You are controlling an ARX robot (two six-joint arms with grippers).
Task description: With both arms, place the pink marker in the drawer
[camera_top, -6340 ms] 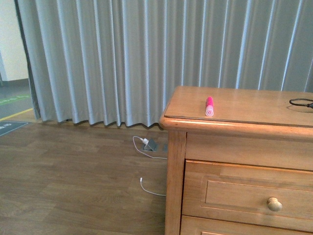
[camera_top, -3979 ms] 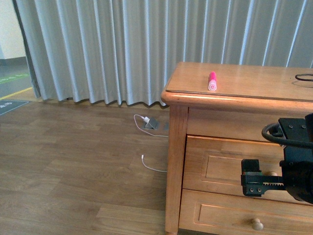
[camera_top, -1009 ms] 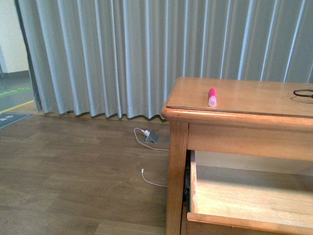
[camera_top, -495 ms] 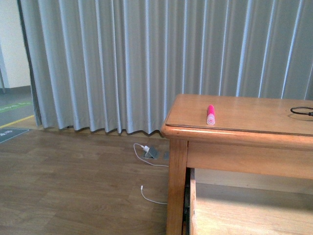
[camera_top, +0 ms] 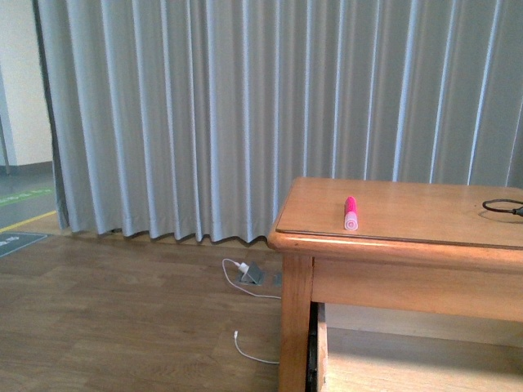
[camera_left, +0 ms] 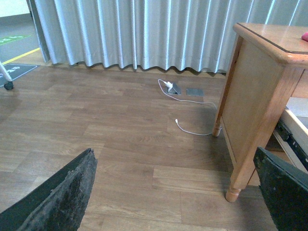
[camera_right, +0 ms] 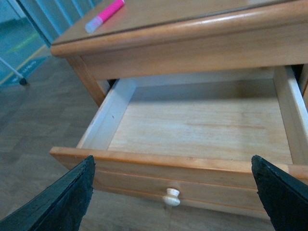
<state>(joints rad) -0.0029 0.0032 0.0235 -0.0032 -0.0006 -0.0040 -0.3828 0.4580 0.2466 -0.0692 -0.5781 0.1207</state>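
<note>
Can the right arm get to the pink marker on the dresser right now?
Probably yes: the pink marker lies exposed on the dresser top, nothing over it, and the right gripper is open.

- The pink marker is seen lying on its side on the dresser top, near the front edge. It is short, thick and bright pink, and its paler round cap end is turned toward that edge.
- The drawer is pulled well out beneath the top. Its pale wooden inside is exposed, and a round pale knob is carried on its front.
</note>
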